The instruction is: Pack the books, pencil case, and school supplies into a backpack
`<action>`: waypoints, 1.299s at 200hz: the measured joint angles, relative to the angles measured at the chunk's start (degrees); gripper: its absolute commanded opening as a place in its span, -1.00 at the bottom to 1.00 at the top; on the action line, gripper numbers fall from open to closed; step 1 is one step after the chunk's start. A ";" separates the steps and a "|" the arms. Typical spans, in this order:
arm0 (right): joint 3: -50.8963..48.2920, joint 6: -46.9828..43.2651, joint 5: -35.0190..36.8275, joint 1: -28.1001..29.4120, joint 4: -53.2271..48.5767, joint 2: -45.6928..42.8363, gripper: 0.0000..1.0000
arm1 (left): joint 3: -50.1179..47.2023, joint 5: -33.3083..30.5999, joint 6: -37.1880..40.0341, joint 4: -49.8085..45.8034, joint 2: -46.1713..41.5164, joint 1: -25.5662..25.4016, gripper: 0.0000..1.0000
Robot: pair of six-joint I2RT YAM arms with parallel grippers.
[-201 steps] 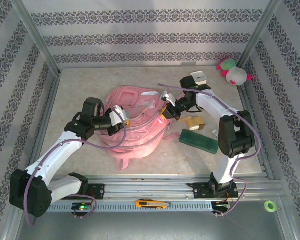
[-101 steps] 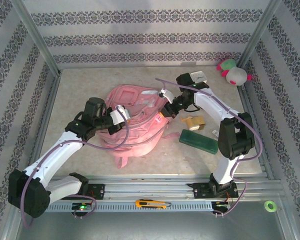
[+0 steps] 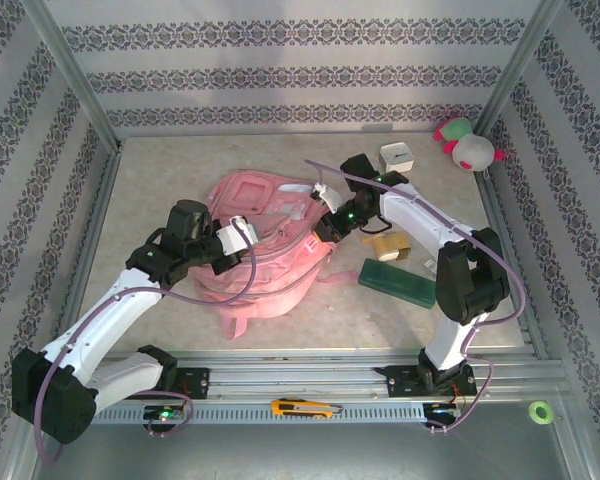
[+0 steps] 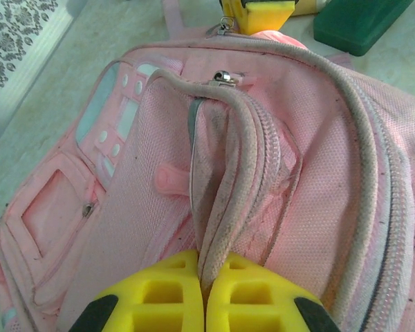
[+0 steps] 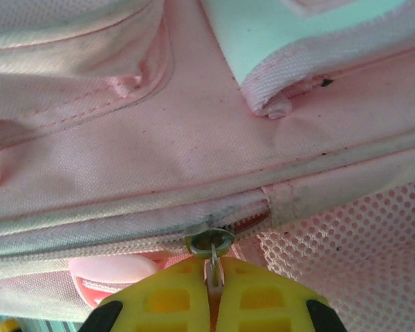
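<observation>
Top external view: you are looking at the backpack [image 3: 265,245] lying flat near the middle of the worktop [image 3: 160,170]. The left tool [image 3: 248,243] is reaching onto it from eight o'clock, and the right tool [image 3: 320,224] is meeting its edge at three o'clock. A green case [image 3: 398,283] is lying at four o'clock from the backpack, well apart from a plush toy [image 3: 467,145] sitting in the one o'clock corner.

Left wrist view: your left tool [image 4: 205,273] is pinching shut on a raised, zip-edged flap [image 4: 225,180] of the backpack [image 4: 145,180]. A zip slider [image 4: 223,77] is sitting at twelve o'clock along that flap.

Right wrist view: your right tool [image 5: 213,280] is clamping closed on a metal zip pull [image 5: 211,257] at the seam of the backpack [image 5: 124,152]. Pink mesh [image 5: 353,235] is showing at three o'clock of the pull.
</observation>
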 measured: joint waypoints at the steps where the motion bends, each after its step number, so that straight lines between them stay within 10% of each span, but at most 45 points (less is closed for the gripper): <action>1: -0.11 0.13 -0.04 0.00 0.15 -0.02 -1.00 | -0.04 0.02 0.00 0.02 -0.02 0.00 -1.00; 105: -10.62 5.11 -10.84 -2.34 18.03 1.51 -0.47 | -3.65 1.55 -0.46 0.59 -0.70 0.02 -1.00; 159: -13.92 6.47 -14.80 -3.65 24.13 1.51 -1.00 | -3.65 1.53 -0.72 0.72 -0.70 0.02 -1.00; 260: -15.32 11.34 -9.42 -1.18 25.03 -6.73 -1.00 | -3.63 -3.13 -3.06 1.03 -0.37 -2.62 -1.00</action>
